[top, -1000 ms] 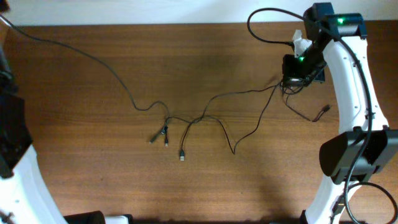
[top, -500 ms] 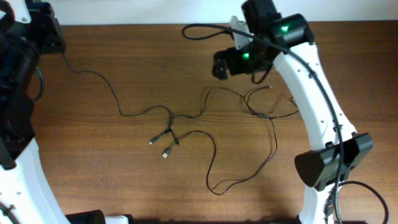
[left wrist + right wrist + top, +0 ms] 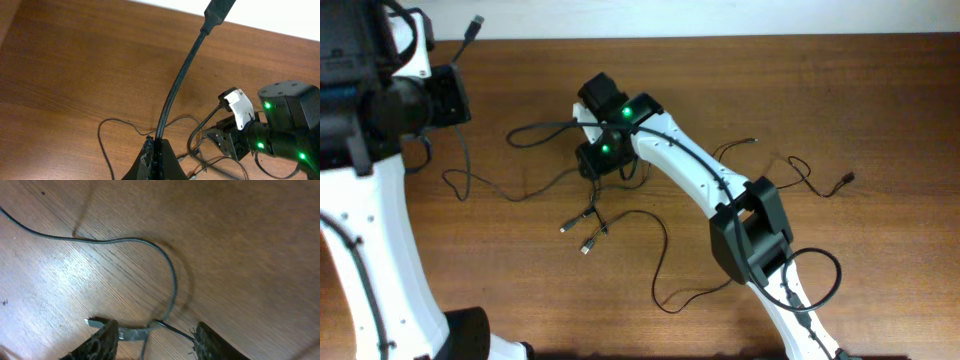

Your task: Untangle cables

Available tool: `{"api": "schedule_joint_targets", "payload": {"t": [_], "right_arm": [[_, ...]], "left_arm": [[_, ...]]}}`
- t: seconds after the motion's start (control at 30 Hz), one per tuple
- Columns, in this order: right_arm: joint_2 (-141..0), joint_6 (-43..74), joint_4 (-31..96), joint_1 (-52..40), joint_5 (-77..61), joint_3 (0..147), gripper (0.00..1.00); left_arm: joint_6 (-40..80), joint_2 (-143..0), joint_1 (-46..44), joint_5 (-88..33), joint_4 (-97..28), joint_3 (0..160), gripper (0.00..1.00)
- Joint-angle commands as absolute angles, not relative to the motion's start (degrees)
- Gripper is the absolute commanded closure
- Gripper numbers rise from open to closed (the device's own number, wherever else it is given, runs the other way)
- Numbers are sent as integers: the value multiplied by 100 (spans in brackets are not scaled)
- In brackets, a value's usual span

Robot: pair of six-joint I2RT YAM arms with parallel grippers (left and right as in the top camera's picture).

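Note:
Several thin black cables [image 3: 610,215] lie tangled on the wooden table, with small plug ends near the middle [image 3: 586,246]. My left gripper [image 3: 442,95] at the upper left is shut on a cable [image 3: 175,90]; its free end rises past the jaws [image 3: 157,152] to a plug [image 3: 219,9]. My right gripper [image 3: 596,160] is low over the tangle's upper part. In the right wrist view its fingers [image 3: 155,340] are open, with a cable loop [image 3: 170,275] and a grey plug [image 3: 132,332] lying between them.
A loose strand with a plug [image 3: 846,178] lies at the right, another plug end [image 3: 751,142] at centre right. A cable loop [image 3: 665,290] curls toward the front. The right arm [image 3: 690,170] stretches diagonally over the table. The table's back edge [image 3: 720,38] runs along the top.
The right arm has swept from the far right to the left centre, over the tangle. The left arm has come in, holding a cable end up. The cables have shifted left.

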State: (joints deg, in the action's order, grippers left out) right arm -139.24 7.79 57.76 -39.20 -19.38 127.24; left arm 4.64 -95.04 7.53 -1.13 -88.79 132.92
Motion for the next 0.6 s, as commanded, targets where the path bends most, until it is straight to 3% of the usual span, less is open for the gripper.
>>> {"api": "schedule_joint_targets", "payload": {"t": [0.0, 0.07, 0.3, 0.37, 0.4, 0.43, 0.57], "right_arm": [[-14226, 891, 5625, -4088, -1905, 12689, 54], [-14453, 1120, 5470, -4123, -1817, 12689, 60], [-14835, 1402, 5262, -4125, -1737, 12678, 63], [-14835, 1406, 5269, -4125, -1752, 12678, 73], [-14835, 1498, 5301, -4125, -1778, 12680, 91], [-14835, 1597, 5332, -4123, -1776, 12680, 96], [-14549, 1581, 5601, -4106, -1776, 13034, 96]], "left_arm": [[558, -9590, 768, -128, -8770, 13240, 100], [558, -9590, 768, -126, -8685, 13240, 100], [558, -9590, 768, -130, -8656, 13240, 100], [558, -9590, 768, -128, -8654, 13240, 100], [558, -9590, 768, -130, -8648, 13240, 100], [558, -9590, 768, -134, -8617, 13240, 100], [561, -9590, 768, -134, -8586, 13240, 100]]}}
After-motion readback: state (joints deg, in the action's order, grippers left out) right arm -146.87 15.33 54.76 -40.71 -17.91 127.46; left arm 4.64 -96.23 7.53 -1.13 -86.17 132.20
